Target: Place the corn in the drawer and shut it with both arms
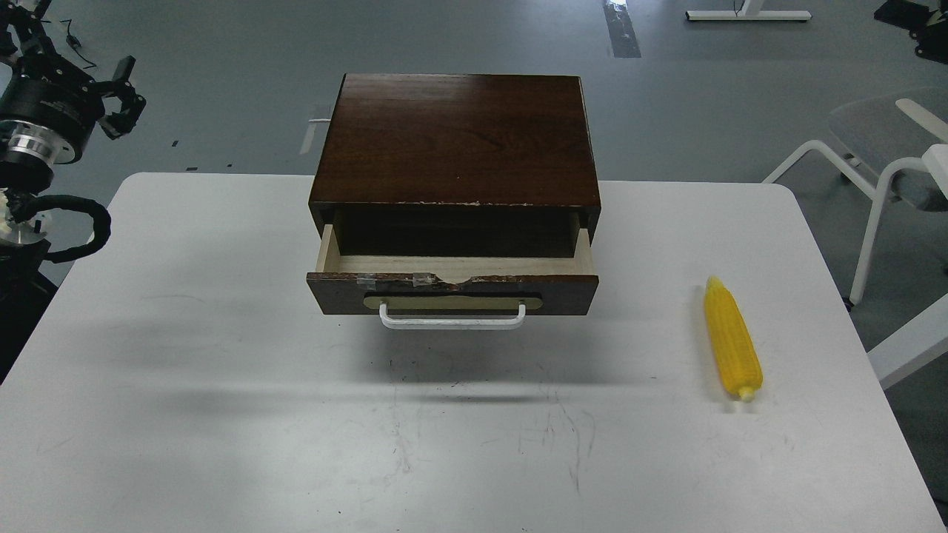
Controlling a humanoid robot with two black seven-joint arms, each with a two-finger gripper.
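The yellow corn (732,339) lies on the white table (222,414) at the right, pale stub end toward me, well right of the cabinet. The dark brown drawer (452,290) stands pulled partly out of the cabinet (457,137); its pale wood inside (452,265) holds nothing that I can see. Its white bar handle (452,318) faces me. My left gripper (121,96) is raised at the far left, off the table's edge, with its claw fingers apart and empty. My right gripper shows at the top right corner.
A white-framed chair (881,170) stands to the right of the table. Another white frame part (907,344) sits near the table's right edge. Grey floor lies beyond the table.
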